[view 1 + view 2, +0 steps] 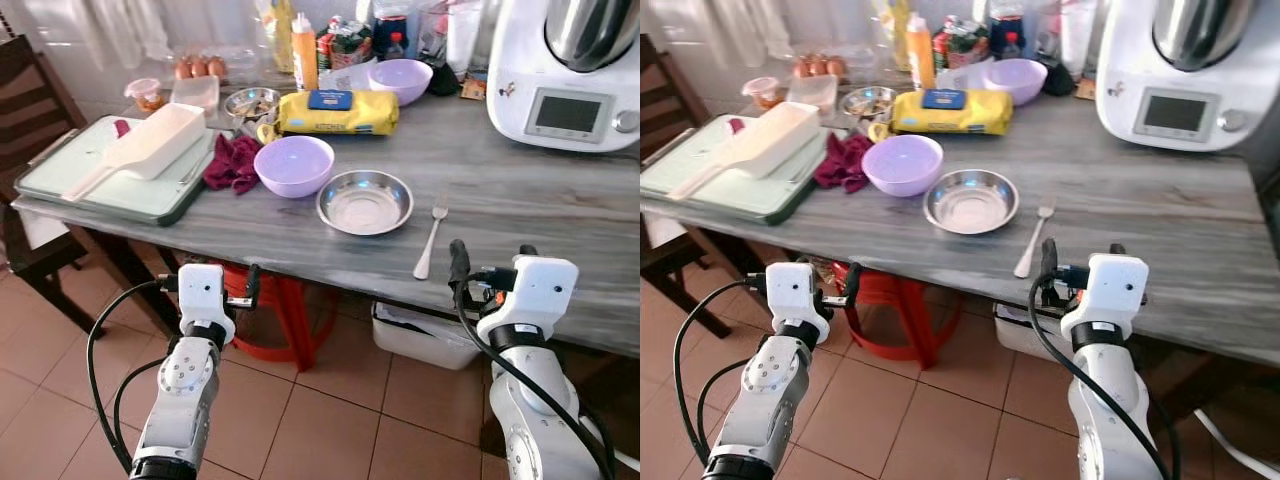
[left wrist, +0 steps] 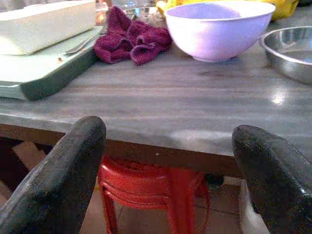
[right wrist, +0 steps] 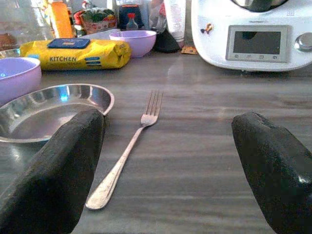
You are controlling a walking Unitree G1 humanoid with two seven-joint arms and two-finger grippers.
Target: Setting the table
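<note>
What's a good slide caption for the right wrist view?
Open right gripper near the fork beside the steel plate on the grey table.

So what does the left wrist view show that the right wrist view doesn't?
Left wrist view alone: a dark red cloth by the green tray, with a red stool under the table edge. Right wrist view alone: a fork lying on the table, a yellow packet, a second purple bowl farther back and a white kitchen machine. Both share the near purple bowl, the steel dish, the grey table, and open jaws.
</note>
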